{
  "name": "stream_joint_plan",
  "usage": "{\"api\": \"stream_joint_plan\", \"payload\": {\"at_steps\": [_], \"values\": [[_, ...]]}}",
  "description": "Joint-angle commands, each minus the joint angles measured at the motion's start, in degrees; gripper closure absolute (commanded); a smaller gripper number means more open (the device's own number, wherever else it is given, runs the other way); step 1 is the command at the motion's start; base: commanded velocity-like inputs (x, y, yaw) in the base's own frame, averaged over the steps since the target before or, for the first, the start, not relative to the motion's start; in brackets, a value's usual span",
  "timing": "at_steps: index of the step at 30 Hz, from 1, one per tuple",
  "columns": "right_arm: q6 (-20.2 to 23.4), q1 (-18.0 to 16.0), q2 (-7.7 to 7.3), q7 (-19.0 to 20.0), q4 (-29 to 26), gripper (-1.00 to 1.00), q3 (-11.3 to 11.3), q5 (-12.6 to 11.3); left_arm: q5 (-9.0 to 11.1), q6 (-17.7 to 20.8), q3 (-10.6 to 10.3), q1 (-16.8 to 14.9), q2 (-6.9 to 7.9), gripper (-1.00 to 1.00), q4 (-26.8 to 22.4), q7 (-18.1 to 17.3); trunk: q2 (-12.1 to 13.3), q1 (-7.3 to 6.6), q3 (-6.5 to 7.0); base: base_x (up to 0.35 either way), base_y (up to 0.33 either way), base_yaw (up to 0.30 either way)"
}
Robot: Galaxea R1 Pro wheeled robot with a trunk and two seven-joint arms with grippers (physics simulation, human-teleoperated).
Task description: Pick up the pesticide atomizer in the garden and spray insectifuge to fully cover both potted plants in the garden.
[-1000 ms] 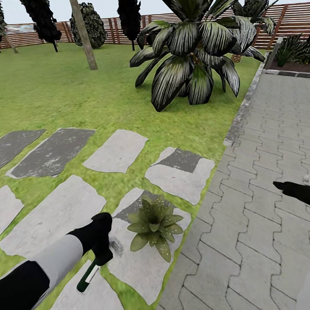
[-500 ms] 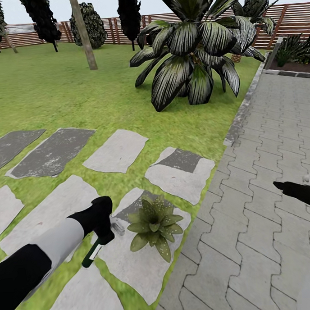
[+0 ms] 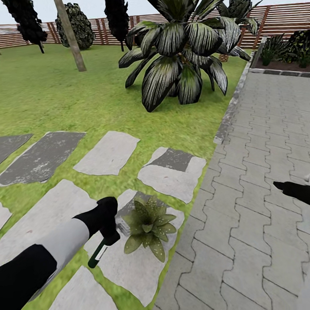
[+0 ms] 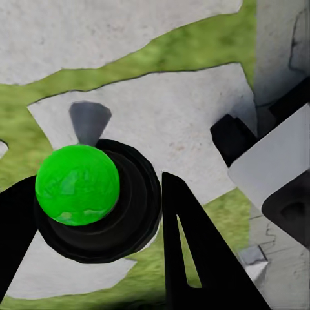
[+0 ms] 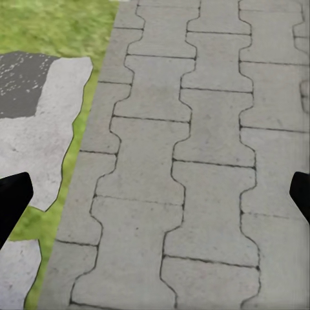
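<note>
Here the left gripper (image 3: 107,229) clamps the pesticide atomizer (image 3: 98,254) beside a potted plant (image 3: 148,227) — right gripper (image 5: 155,194) jaws apart over paving (image 5: 194,161).

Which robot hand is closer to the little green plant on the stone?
Left. The left gripper, holding the pesticide atomizer, sits right beside the potted plant. The right gripper hangs far off over the grey paving, holding nothing.

Atomizer (image 3: 97,255) is showing glossy green plastic; stones (image 3: 107,152) are looking rough, paving (image 3: 264,168) matt, fence (image 3: 284,25) wooden.
</note>
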Motion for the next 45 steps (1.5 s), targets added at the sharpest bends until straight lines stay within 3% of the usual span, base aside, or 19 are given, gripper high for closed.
{"api": "stream_joint_plan", "payload": {"at_steps": [1, 7, 16, 36, 45], "values": [[0.2, -0.1, 0.00, 0.6, -0.1, -1.00, 0.0, 0.6, -0.5, 0.3, -0.1, 0.1, 0.07, 1.00, -0.2, -0.6, 0.0, -0.01, -0.04, 0.000, 0.000, -0.018], [0.2, -0.1, 0.04, 0.6, 0.0, -1.00, 0.0, 0.6, -0.5, 0.3, -0.1, 3.3, 0.41, 1.00, -0.1, -0.6, 0.0, -0.01, -0.04, 0.000, 0.000, -0.003], [0.2, -0.1, 0.06, 0.6, 0.0, -1.00, 0.0, 0.6, -0.5, 0.3, -0.1, 4.9, 0.53, 1.00, 0.0, -0.6, 0.0, -0.01, -0.04, 0.000, 0.000, 0.000], [0.2, -0.1, 0.04, 0.6, -0.1, -1.00, 0.0, 0.6, -0.5, 0.3, -0.1, 4.4, 0.36, 1.00, -0.1, -0.5, 0.0, -0.01, -0.04, 0.000, 0.228, -0.111], [0.2, -0.1, 0.04, 0.6, 0.0, -1.00, 0.0, 0.6, -0.5, 0.3, -0.2, 1.3, 0.31, 1.00, -0.1, -0.5, 0.0, -0.01, -0.04, 0.000, 0.034, -0.007]]}}
